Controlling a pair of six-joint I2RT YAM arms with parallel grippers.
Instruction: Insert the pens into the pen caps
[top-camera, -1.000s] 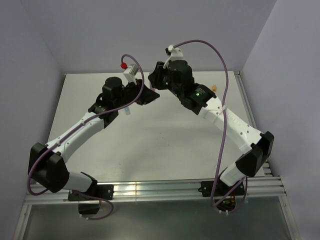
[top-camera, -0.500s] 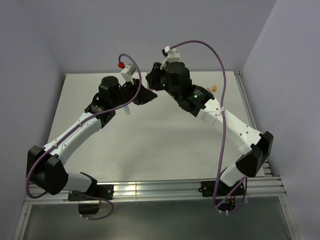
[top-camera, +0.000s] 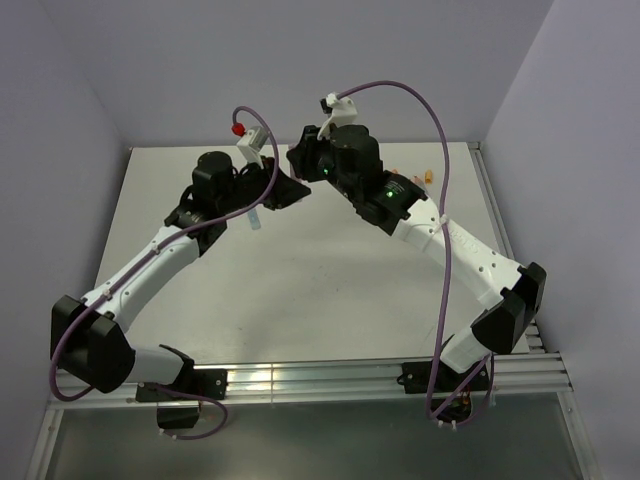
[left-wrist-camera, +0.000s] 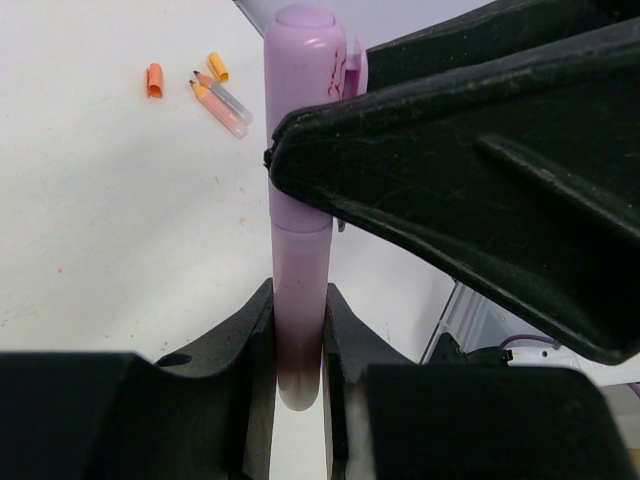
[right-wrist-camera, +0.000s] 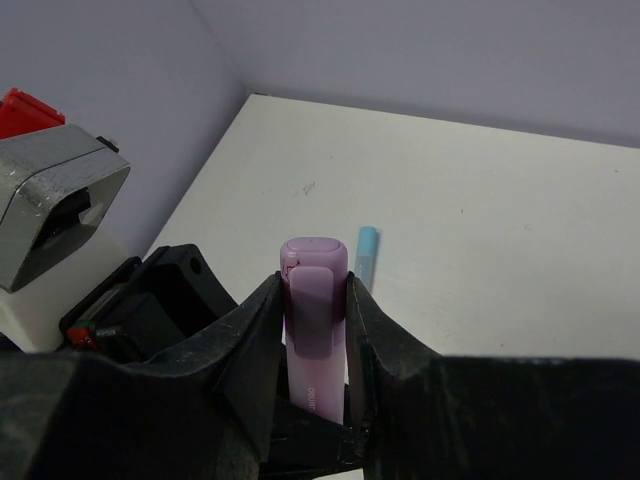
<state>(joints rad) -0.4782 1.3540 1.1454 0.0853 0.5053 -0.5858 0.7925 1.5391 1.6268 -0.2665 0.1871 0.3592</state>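
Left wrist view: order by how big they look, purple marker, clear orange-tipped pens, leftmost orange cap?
1. The purple plastic marker, but it's nearest the camera.
2. The clear orange-tipped pens, both alike.
3. The leftmost orange cap.

Pen (left-wrist-camera: 298, 262) in left hand (left-wrist-camera: 298, 330), cap (right-wrist-camera: 315, 262) in right hand (right-wrist-camera: 313, 298).

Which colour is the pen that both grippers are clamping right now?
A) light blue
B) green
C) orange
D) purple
D: the left gripper pinches the pale body of the purple pen, and the right gripper clamps its purple cap.
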